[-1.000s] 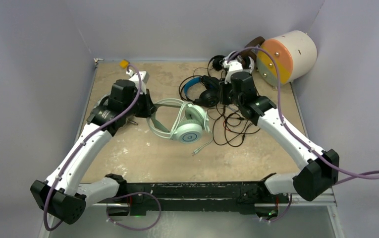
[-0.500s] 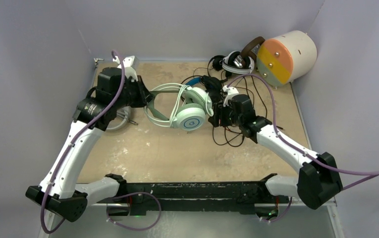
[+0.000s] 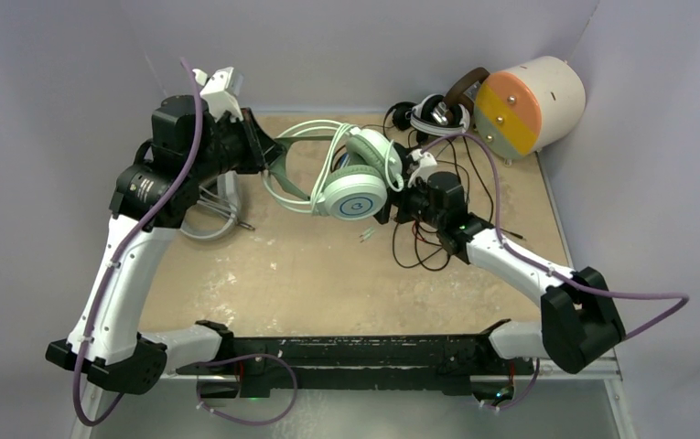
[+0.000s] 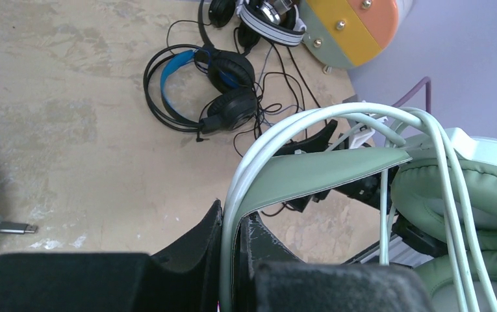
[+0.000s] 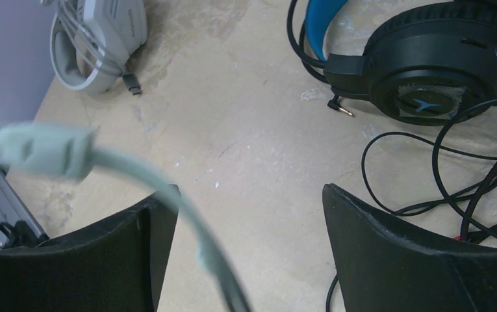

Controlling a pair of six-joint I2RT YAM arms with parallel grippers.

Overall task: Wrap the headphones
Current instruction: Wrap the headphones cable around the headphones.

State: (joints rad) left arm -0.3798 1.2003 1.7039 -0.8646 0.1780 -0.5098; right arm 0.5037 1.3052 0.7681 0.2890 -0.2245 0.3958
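Left gripper (image 4: 236, 229) clamped on the headband (image 4: 323, 172) of the mint-green headset (image 3: 369, 151), holding it lifted above the far side of the table (image 3: 282, 274), probably so its pale cable (image 5: 135, 166) hangs free for winding, while the right gripper (image 5: 249, 214) gapes wide beside the earcup (image 3: 355, 198) (cable crossing its fingers, unpinched).

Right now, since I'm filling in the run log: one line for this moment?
left gripper: shut on mint-green headset headband, raised | right gripper: open, holding nothing | mint cable: dangling loose at right gripper
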